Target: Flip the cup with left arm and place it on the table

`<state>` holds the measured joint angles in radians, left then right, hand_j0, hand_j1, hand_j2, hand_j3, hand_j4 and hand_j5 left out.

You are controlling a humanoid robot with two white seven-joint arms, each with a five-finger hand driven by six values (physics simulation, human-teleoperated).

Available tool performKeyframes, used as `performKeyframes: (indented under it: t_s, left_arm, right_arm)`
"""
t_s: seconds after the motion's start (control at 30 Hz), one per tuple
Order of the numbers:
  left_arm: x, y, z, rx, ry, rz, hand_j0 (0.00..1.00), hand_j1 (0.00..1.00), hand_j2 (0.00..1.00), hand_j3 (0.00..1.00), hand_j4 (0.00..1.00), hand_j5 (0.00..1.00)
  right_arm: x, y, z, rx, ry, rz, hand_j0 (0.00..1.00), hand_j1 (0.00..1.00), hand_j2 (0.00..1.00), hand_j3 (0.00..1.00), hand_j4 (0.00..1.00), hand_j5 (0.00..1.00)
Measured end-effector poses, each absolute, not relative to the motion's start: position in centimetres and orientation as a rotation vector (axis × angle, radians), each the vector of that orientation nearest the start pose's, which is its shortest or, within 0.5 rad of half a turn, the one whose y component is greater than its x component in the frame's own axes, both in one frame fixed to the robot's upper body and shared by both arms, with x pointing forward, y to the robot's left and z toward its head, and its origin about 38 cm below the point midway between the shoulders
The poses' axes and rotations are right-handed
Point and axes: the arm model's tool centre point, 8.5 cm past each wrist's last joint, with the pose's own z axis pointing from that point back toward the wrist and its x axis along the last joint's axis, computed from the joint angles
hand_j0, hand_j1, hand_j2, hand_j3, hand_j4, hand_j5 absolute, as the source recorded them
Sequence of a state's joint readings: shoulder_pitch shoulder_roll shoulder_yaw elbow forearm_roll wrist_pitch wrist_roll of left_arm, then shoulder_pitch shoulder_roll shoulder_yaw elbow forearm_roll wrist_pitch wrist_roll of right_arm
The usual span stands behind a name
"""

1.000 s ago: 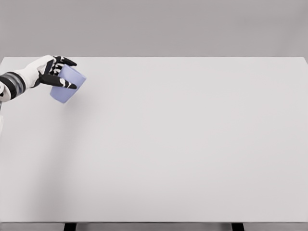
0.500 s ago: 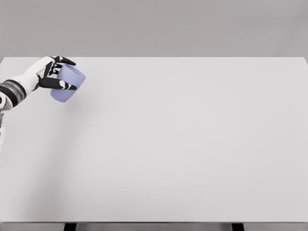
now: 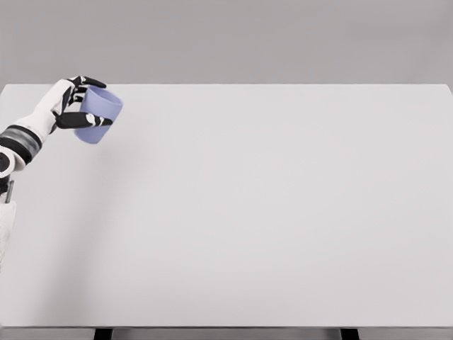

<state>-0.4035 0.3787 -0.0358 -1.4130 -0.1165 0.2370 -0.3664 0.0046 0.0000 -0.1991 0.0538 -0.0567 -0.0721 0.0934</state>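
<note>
Head view shows the left hand wrapped around the cup, thumb across the near side of the wall and the other fingers curled over the far side, so the grip is closed on the cup's body. From that hand, the white forearm runs down and toward the picture's left edge.

Held this way, the lavender cup hangs tilted, its wider end up and away from the hand, its narrower end lower. It appears lifted clear of the table, over the far left corner, though contact is hard to rule out from this angle.

Judging by the tilt, the flip is partway done. To finish it well, the wrist should roll until the cup's axis stands vertical before any lowering begins, with the grip kept firm so the smooth wall does not slip. Release should come only once the base sits flat, a little inward of the hand's present spot.
</note>
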Motion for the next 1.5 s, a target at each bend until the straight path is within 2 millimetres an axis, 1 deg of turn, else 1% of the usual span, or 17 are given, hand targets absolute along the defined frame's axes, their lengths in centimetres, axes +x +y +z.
performKeyframes:
  t_s: [0.03,0.13,0.33,0.53,0.7,0.9,0.97,1.2,1.5]
  left_arm:
    - [46.8,34.3,17.1,0.266,-1.425,-0.584,0.58,0.58,0.58,0.58,0.58,0.58]
    - [46.8,34.2,17.1,0.274,-1.443,-0.563,0.58,0.58,0.58,0.58,0.58,0.58]
    - [46.1,34.4,16.0,0.324,-1.486,-0.494,0.57,0.57,0.57,0.57,0.57,0.57]
    - [46.1,34.0,15.9,0.337,-1.535,-0.459,0.57,0.57,0.57,0.57,0.57,0.57]
    - [46.1,33.4,15.4,0.313,-1.571,-0.435,0.56,0.56,0.56,0.56,0.56,0.56]
    - [46.1,33.5,14.5,0.274,-1.647,-0.401,0.55,0.55,0.55,0.55,0.55,0.55]
    - [45.7,33.6,13.8,0.250,-1.659,-0.383,0.55,0.55,0.55,0.55,0.55,0.55]
    - [45.4,33.9,13.7,0.199,-1.736,-0.318,0.55,0.55,0.55,0.55,0.55,0.55]
    - [45.2,33.8,12.4,0.151,-1.784,-0.265,0.55,0.55,0.55,0.55,0.55,0.55]
  right_arm:
    - [-1.2,-26.2,-26.1,0.000,-0.036,-0.254,1.00,1.00,1.00,1.00,1.00,1.00]
    - [-1.2,-26.2,-26.1,0.000,-0.036,-0.253,1.00,1.00,1.00,1.00,1.00,1.00]
    - [-1.2,-26.2,-26.1,0.000,-0.036,-0.253,1.00,1.00,1.00,1.00,1.00,1.00]
    - [-1.2,-26.2,-26.1,0.000,-0.036,-0.254,1.00,1.00,1.00,1.00,1.00,1.00]
    - [-1.2,-26.2,-26.1,0.000,-0.036,-0.253,1.00,1.00,1.00,1.00,1.00,1.00]
    - [-1.2,-26.2,-26.1,0.000,-0.036,-0.254,1.00,1.00,1.00,1.00,1.00,1.00]
    - [-1.2,-26.2,-26.1,0.000,-0.036,-0.254,1.00,1.00,1.00,1.00,1.00,1.00]
    - [-1.2,-26.2,-26.1,0.000,-0.036,-0.254,1.00,1.00,1.00,1.00,1.00,1.00]
    - [-1.2,-26.2,-26.1,0.000,-0.036,-0.254,1.00,1.00,1.00,1.00,1.00,1.00]
